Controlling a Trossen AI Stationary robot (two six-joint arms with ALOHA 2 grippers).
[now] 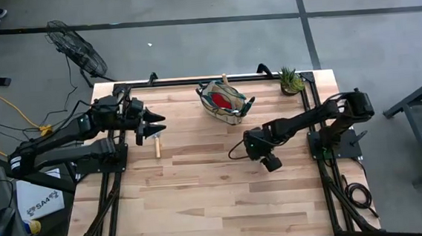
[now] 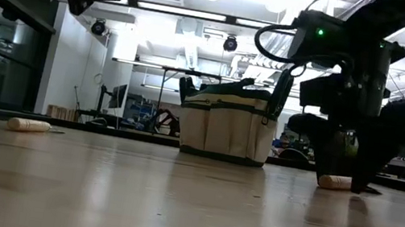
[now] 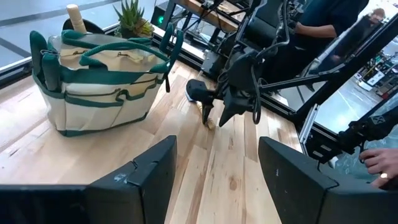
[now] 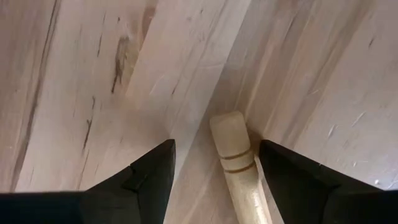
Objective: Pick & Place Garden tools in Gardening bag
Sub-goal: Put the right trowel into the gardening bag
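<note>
The beige gardening bag [image 1: 225, 102] with green trim stands upright at the table's far middle; a red cloth piece [image 1: 223, 98] and a wooden handle [image 1: 225, 80] show in it. My right gripper [image 4: 216, 165] points down, open, low over a wooden-handled tool [image 4: 235, 163] that lies flat on the table. The handle's free end sits between the fingers; I cannot tell whether they touch it. My left gripper [image 1: 156, 125] hangs open, high above the table's left side, over another wooden-handled tool [image 1: 158, 145] that lies flat on the table.
A small potted plant [image 1: 290, 80] stands at the far right corner. Black frame rails [image 1: 118, 176] run along the table's left and right edges. A person's hand [image 3: 380, 160] shows beyond the table. Bare wood [image 1: 217, 199] covers the near half.
</note>
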